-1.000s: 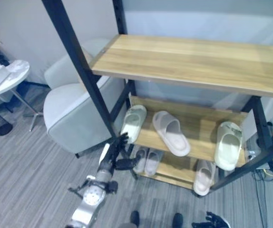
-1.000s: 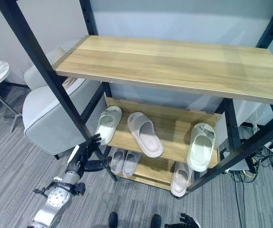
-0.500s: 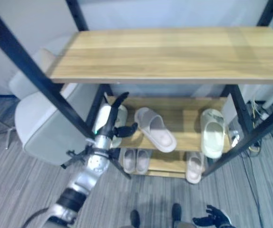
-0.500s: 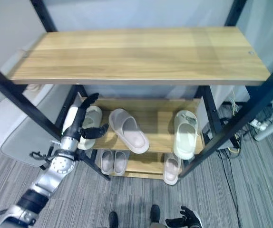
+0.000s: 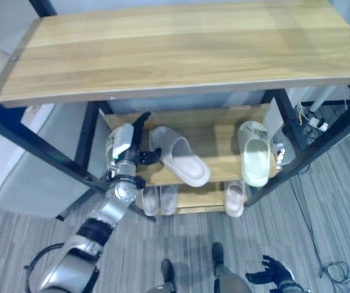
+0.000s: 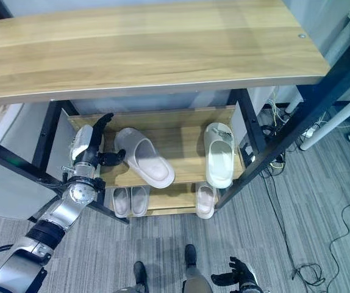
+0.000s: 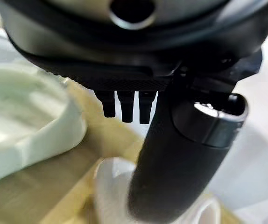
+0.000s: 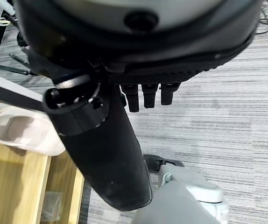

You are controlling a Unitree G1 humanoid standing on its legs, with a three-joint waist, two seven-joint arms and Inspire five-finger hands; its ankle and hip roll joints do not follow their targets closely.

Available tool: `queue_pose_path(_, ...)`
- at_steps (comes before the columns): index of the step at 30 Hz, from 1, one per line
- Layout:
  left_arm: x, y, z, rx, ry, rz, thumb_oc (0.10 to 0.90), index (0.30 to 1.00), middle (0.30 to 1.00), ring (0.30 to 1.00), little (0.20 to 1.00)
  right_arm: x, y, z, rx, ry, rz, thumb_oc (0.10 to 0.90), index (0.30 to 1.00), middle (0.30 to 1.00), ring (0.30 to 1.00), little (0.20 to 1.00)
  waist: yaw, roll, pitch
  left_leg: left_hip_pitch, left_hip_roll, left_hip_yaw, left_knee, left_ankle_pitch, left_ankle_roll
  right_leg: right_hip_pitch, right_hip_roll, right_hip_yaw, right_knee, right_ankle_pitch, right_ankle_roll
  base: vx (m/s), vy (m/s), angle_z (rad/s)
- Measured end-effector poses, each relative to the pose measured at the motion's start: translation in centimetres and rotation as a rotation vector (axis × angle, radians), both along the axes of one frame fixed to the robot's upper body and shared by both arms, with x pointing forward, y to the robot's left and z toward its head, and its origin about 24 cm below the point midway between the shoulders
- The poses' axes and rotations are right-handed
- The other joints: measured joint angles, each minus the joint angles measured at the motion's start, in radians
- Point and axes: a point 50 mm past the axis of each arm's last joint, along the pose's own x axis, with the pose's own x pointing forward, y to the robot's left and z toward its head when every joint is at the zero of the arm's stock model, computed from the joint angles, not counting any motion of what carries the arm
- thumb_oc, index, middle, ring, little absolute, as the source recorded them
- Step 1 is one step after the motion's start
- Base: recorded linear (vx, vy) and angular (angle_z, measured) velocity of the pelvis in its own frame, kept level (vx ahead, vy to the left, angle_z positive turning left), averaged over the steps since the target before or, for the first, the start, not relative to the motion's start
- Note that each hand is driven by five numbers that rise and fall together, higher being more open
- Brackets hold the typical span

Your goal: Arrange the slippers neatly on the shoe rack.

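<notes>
Left eye view: the pale green slipper (image 5: 121, 141) lies at the left end of the shoe rack (image 5: 217, 141)'s middle shelf, under the left hand (image 5: 128, 152), which has reached further in, fingers spread, thumb touching the beige slipper (image 5: 178, 155). Right hand (image 5: 272, 271) hangs low, fingers relaxed.

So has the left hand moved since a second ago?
Yes. The left hand has reached further in past the middle shelf edge, over the left-end slipper, beside the angled beige slipper.

six slippers (image 6: 142, 157), one shoe rack (image 6: 163, 46), one grey armchair (image 5: 22, 183)
</notes>
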Motion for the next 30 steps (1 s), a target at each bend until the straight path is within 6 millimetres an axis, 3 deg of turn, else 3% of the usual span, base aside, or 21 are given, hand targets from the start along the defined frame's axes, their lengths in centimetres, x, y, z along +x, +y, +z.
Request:
queue_pose_path(6,0.0,-0.2,-0.1,0.001,-0.002,-0.007,0.800,0.900,0.900,0.900,0.900,0.5,0.2,0.1,0.003,-0.014,0.006,0.800,0.900,0.900,0.900,0.900,0.003,-0.015,0.019,-0.006,0.000,-0.001,0.000,0.001,0.000,-0.005,-0.001,-0.001,-0.004,0.004,0.001,0.00,0.000,0.00)
queue_pose_path(14,-0.1,-0.4,0.4,-0.009,-0.030,-0.011,0.800,0.900,0.900,0.900,0.900,1.6,0.5,0.4,0.002,-0.049,0.027,0.800,0.900,0.900,0.900,0.900,0.006,-0.002,0.042,-0.003,0.001,-0.001,0.000,0.001,0.000,-0.002,0.000,-0.003,-0.003,0.008,-0.005,0.00,0.000,0.00)
queue_pose_path(18,-0.3,-1.4,2.5,-0.068,-0.108,-0.057,0.800,0.900,0.900,0.900,0.900,1.6,0.4,0.5,0.000,-0.050,0.027,0.800,0.900,0.900,0.900,0.900,0.025,0.000,0.081,0.029,0.002,0.000,0.000,0.001,0.000,0.028,0.001,-0.006,0.002,0.010,-0.007,0.00,0.000,0.00)
queue_pose_path(23,-1.1,-2.7,5.5,-0.103,-0.239,-0.135,0.800,0.900,0.900,0.900,0.900,1.7,0.5,0.5,0.003,-0.053,0.030,0.800,0.900,0.900,0.900,0.900,0.033,0.009,0.088,0.032,0.003,-0.005,0.000,0.001,0.001,0.036,-0.002,-0.014,0.001,0.008,-0.004,0.00,-0.016,0.03)
queue_pose_path(30,-1.6,-3.1,6.8,-0.092,-0.291,-0.173,0.800,0.900,0.900,0.900,0.900,1.7,0.5,0.5,0.004,-0.055,0.032,0.800,0.900,0.900,0.900,0.900,0.033,0.013,0.089,0.053,0.004,-0.020,0.000,0.002,0.001,0.063,-0.003,-0.029,-0.001,0.004,-0.002,0.00,-0.010,0.05)
